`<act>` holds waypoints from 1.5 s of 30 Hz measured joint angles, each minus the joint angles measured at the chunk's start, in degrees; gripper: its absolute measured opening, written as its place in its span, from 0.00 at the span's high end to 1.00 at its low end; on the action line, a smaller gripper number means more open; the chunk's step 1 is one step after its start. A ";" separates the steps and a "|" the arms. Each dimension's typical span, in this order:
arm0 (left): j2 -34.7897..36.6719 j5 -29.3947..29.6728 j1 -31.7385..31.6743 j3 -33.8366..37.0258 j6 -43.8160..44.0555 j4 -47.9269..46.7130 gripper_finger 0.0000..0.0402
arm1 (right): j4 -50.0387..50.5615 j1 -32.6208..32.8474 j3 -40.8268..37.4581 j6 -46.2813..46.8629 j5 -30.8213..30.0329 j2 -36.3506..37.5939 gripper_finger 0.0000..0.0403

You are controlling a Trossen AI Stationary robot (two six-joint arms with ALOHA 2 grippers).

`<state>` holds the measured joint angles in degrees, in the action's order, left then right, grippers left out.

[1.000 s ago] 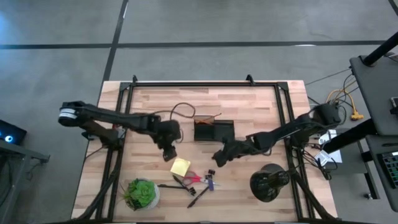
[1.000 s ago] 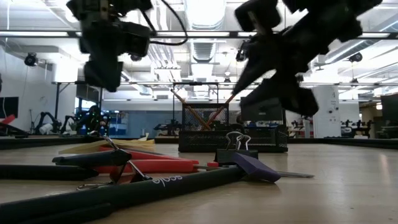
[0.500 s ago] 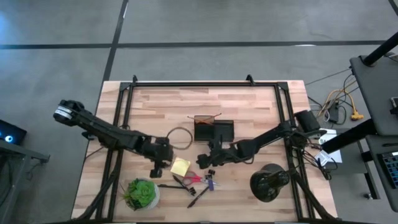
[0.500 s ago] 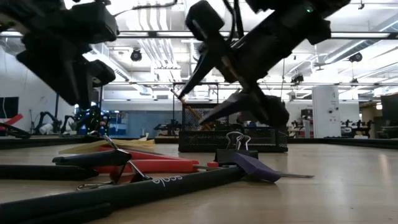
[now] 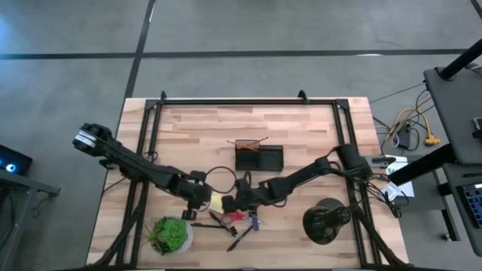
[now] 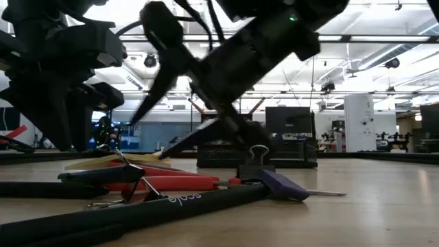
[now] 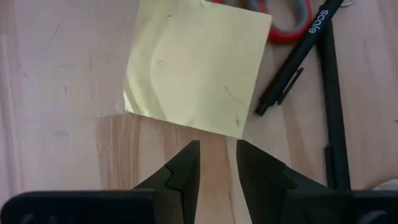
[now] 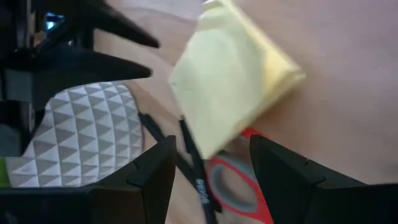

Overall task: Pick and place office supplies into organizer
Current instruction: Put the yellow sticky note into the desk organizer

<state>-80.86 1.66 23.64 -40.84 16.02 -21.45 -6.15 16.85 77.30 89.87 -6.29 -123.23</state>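
The yellow sticky-note pad [image 5: 218, 202] lies flat on the table between my two grippers. My left gripper [image 7: 217, 152] stands just short of the pad's edge [image 7: 186, 121], fingers slightly apart with only bare wood between them. My right gripper [image 8: 211, 162] comes in from the table's right, partly open, with the pad [image 8: 230, 81] just ahead of its fingers. Red-handled scissors [image 5: 233, 217], black pens [image 5: 207, 224] and a small purple piece [image 5: 254, 222] lie just nearer than the pad. The black mesh organizer [image 5: 258, 156] stands farther back.
A green potted plant [image 5: 169, 235] in a white patterned pot stands near the front left, close to my left gripper. A round black domed object [image 5: 325, 220] sits at the front right. A black binder clip [image 6: 260, 168] lies among the supplies.
My left gripper has swung toward the table's near edge, sunk, and rolled, ending beside the pad. My right gripper has reached toward the table's left and slightly down to the pad, and its fingers stand wider apart than before. The supplies have not moved.
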 joint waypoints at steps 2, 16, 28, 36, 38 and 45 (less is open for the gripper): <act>0.31 0.15 0.00 0.00 -0.07 -0.09 0.78 | 0.28 0.03 1.27 -0.20 -0.11 -0.76 0.51; 0.62 1.93 0.06 0.00 -1.91 1.43 0.78 | 10.26 -0.71 1.97 -1.26 -2.20 -0.14 0.51; -1.86 2.12 0.00 -0.02 -1.38 3.61 0.78 | 10.57 -2.35 3.01 -4.93 -1.10 -0.60 0.51; -4.40 2.16 -0.47 0.02 -1.89 8.54 0.78 | 10.71 -2.32 2.92 -5.45 0.61 -0.60 0.51; -5.52 2.08 -0.75 0.00 -2.47 10.88 0.78 | 10.69 -2.35 2.92 -5.46 0.64 -0.60 0.51; -8.19 1.35 -1.53 -0.02 -3.44 15.56 0.78 | 10.67 -2.24 2.86 -5.40 0.88 -0.60 0.51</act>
<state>-89.05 3.01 22.11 -40.86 12.58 -5.90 4.52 14.61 80.16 84.47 -5.41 -123.83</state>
